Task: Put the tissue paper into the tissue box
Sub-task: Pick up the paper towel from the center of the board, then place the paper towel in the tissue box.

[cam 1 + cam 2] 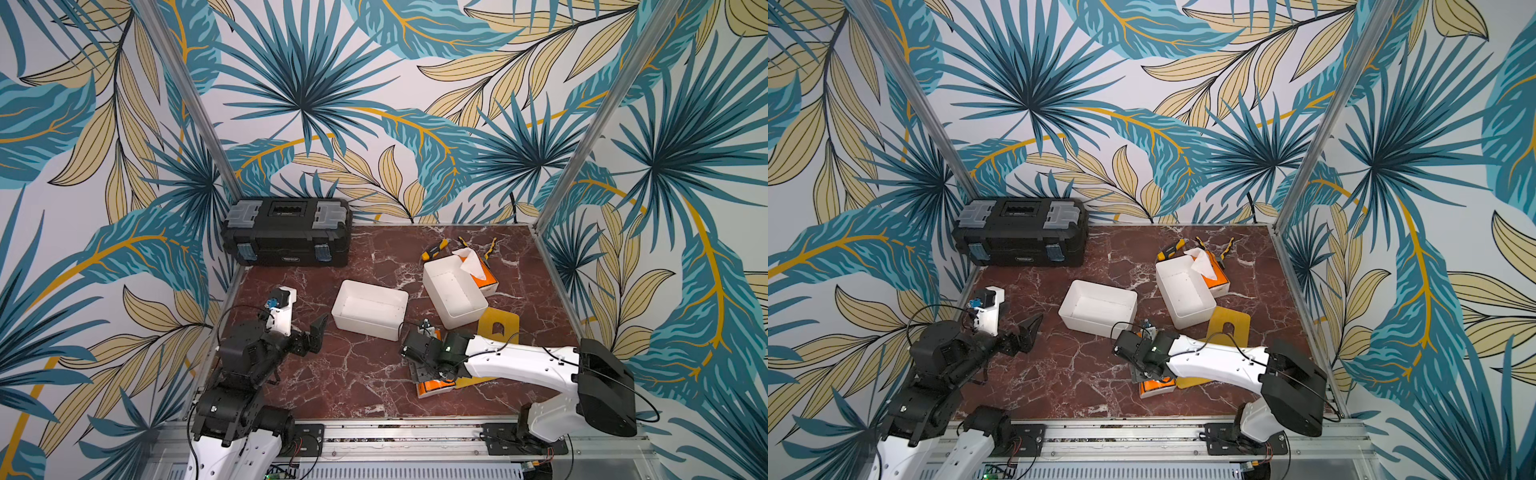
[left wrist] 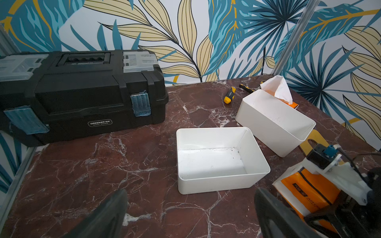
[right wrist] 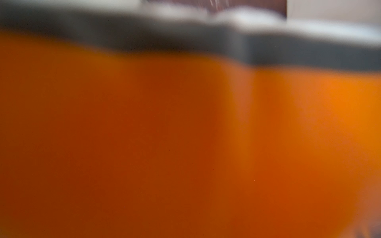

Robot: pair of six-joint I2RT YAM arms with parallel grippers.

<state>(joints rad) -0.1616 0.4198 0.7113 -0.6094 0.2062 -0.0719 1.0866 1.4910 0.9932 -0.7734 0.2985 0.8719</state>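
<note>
**Right gripper down on the orange pack, empty box just behind**

The right gripper sits on the orange tissue pack near the front edge of the worktop, right of centre. The pack fills the right wrist view as a blur, so I cannot tell whether the jaws have closed on it. Its long axis seems to run roughly front to back. The left gripper, spread wide and empty, hangs by the left edge, well apart — the right arm is nearer. The middle white box, empty, lies back-left of the pack. A second white box, also empty, stands toward the back right corner — another orange pack just behind it
</note>
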